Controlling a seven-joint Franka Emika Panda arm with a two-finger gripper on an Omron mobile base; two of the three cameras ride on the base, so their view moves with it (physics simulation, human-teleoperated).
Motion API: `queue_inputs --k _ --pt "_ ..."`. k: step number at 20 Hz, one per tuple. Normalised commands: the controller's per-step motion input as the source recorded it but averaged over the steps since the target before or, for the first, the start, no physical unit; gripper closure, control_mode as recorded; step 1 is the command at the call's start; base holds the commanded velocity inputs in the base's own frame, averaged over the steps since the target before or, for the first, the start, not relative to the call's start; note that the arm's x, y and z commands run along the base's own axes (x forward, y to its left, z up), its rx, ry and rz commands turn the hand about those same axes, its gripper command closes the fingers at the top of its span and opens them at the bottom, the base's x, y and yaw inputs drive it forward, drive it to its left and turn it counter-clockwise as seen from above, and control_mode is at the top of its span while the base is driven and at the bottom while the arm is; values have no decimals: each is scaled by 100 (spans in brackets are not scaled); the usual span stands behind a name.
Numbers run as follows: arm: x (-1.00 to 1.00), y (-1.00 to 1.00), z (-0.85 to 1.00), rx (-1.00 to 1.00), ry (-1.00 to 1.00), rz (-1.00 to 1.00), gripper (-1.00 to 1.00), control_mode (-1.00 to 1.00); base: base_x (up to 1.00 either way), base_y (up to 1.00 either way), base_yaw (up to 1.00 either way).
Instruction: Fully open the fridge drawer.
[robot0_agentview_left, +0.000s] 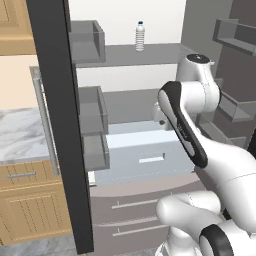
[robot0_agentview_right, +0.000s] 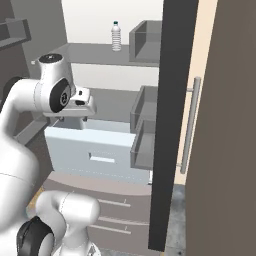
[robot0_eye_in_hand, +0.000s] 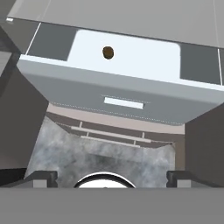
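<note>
My own arm covered the right end of the fridge drawer (robot0_agentview_left: 135, 150) in the left base view. A small brown object (robot0_eye_in_hand: 108, 52) inside it was too small to identify. My fingertips (robot0_eye_in_hand: 43, 178) showed at the lower left and right of the hand view.

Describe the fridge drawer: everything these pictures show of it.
The fridge drawer is a wide, boxy, pale blue-white bin with a plain flat front and one small rectangular recessed handle slot at its centre. It looks like smooth plastic. It stands pulled out level from the fridge body, above the grey-brown panels with thin bar handles. The hand view looks down into its open top, where a small brown object lies. The claw hangs apart from it, fingers spread, touching nothing.
</note>
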Motion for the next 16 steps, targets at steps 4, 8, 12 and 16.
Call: queue_inputs --k 4,8,12,16 --pt "50 0 -16 -2 -1 0 -100 -100 0 0 0" --pt "51 0 -54 -6 -1 0 -100 -100 0 0 0" --pt "41 1 -57 0 0 0 -100 -100 0 0 0" --pt "27 0 -49 5 -5 0 -100 -100 0 0 0"
